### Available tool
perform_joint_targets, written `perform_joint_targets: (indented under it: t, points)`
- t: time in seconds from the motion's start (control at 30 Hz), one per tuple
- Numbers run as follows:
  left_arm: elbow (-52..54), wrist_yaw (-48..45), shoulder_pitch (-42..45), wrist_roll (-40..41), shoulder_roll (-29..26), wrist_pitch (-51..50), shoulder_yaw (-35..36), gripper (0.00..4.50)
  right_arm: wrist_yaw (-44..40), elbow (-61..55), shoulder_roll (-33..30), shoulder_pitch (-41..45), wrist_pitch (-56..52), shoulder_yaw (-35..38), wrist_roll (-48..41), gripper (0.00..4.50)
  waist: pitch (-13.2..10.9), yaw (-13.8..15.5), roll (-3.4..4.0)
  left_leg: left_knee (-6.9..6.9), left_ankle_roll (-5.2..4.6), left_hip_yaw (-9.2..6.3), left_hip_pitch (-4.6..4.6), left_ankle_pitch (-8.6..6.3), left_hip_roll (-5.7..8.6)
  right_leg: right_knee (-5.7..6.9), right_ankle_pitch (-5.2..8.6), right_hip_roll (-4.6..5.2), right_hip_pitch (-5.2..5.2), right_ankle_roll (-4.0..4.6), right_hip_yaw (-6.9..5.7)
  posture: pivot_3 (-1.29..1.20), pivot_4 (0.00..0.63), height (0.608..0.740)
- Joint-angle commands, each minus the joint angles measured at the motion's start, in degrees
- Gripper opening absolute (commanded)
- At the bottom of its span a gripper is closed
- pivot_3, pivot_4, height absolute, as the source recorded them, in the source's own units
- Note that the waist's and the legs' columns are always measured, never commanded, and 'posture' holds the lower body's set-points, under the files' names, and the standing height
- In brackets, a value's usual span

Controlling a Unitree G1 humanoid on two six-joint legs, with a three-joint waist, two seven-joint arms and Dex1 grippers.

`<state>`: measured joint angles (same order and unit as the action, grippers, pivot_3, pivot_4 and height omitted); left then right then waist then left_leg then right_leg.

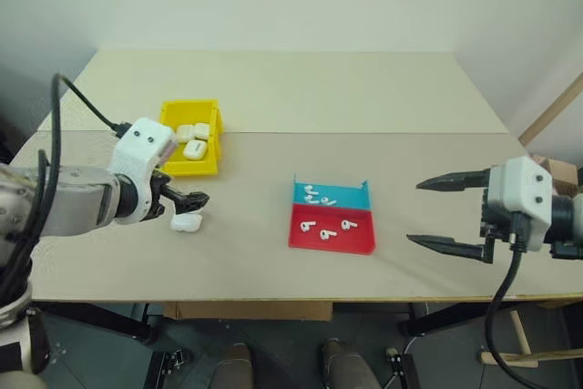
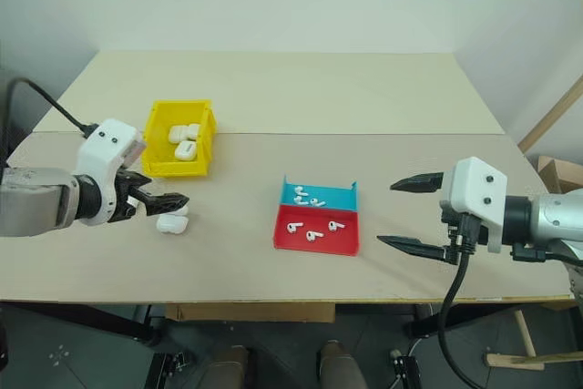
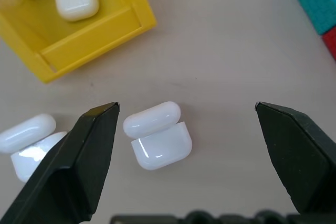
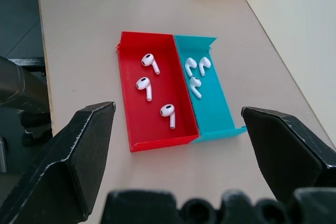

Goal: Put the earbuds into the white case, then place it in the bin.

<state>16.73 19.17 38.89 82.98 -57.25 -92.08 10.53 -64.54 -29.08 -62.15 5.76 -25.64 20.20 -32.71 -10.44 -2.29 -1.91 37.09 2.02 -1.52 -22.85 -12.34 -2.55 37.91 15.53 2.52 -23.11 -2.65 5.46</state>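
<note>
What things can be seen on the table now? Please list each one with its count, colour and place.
bin: one, yellow, far left part of the table.
cases in the bin: at least three, white.
cases on the table: two, white, lids ajar, in front of the bin.
tray: one, half red and half blue, table centre.
earbuds: six, white, three in the red half, three in the blue half.
table: one, beige.
left gripper: black fingers open, above the loose cases.
right gripper: black fingers open, right of the tray.
</note>
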Motion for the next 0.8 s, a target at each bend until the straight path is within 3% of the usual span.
perform_joint_targets:
  t: [0.03,0.13,0.4,0.57,0.8]
  points:
    - [-4.21,18.04,0.69,20.41,-6.32,9.89,-6.87,4.50,1.19,-1.82,-0.52,-0.22,-1.60,1.14,-0.53,4.47,0.01,-0.08,-0.03,0.02,0.00,0.01,0.00,0.00,0.00,0.00,0.00,0.01,0.00,0.00,0.02,0.00,0.150,0.740]
    - [-3.99,28.20,0.38,29.84,-9.35,18.63,-13.21,4.50,2.21,-2.36,-0.33,-1.06,-2.08,0.91,0.38,4.47,0.02,0.14,-0.03,0.00,0.01,0.00,-0.01,-0.01,-0.01,0.01,0.00,0.09,-0.03,0.00,0.03,0.00,0.150,0.740]
    - [-5.67,36.96,1.37,30.02,-5.88,23.77,-18.66,4.50,4.18,-4.09,-0.28,-2.10,-4.76,0.56,-0.58,4.47,0.03,1.46,-0.04,0.01,0.09,0.03,0.03,0.04,0.08,0.05,-0.01,0.10,0.02,0.01,0.02,0.00,0.150,0.740]
    - [-8.21,43.42,1.71,30.02,0.33,24.88,-19.53,4.50,4.79,-4.79,-0.81,-2.86,-6.51,0.88,-0.19,4.47,0.05,1.72,-0.07,0.03,0.10,0.02,-0.01,0.04,0.12,-0.02,-0.01,0.13,0.03,0.01,0.01,0.00,0.150,0.740]
    - [-10.42,44.88,2.15,30.02,2.91,22.96,-19.97,4.50,5.10,-6.33,-1.62,-5.19,-8.46,2.41,0.11,4.47,0.07,1.71,-0.06,0.03,0.11,0.02,-0.01,0.05,0.14,-0.01,-0.01,0.12,0.03,0.01,0.02,0.00,0.150,0.740]
